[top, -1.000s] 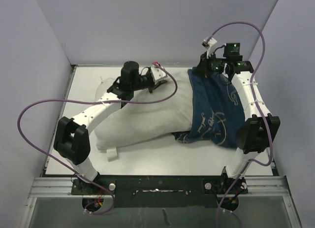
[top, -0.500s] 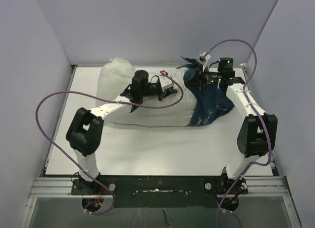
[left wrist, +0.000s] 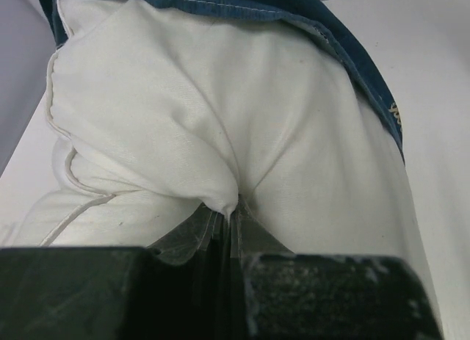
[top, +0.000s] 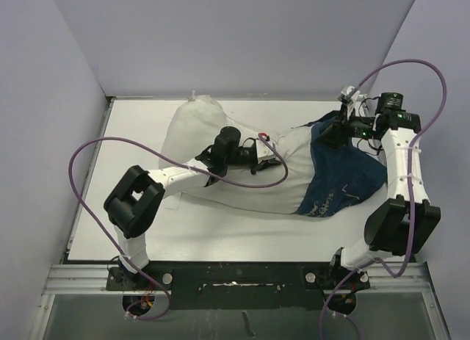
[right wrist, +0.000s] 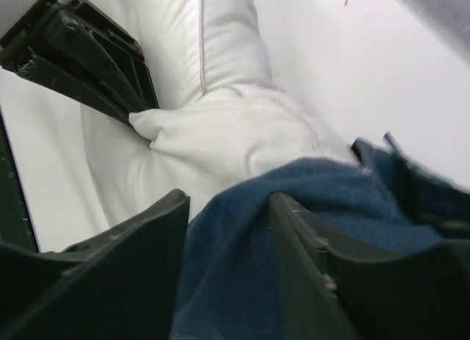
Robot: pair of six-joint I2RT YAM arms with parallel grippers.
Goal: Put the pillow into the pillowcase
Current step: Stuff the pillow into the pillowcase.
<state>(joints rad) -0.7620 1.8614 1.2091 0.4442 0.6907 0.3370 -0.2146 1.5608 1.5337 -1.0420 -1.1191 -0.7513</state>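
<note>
Your table lay under the pillow, white surface showing on every side of it. The pillow itself stretched slantwise, plain white and lumpy, its bare end bunched up and puckered on the side away from the pillowcase. That navy sack, with its cream drawings and script, covered only the pillow's other end; its hem crossed the pillow's width, and most of the white cushion was outside it. Your left arm reached over the pillow's near side, and a purple cable looped across the pillow's middle. Your left gripper sat on top of the pillow, just short of the pillowcase hem, and it was clamped tight on a pinch of the pillow's white cloth, which folded into a pucker at the fingertips in the left wrist view. Your right gripper was at the pillow's covered end, on its far side, over the hem; its fingers stood apart with blue pillowcase cloth lying between them, not pinched flat.
</note>
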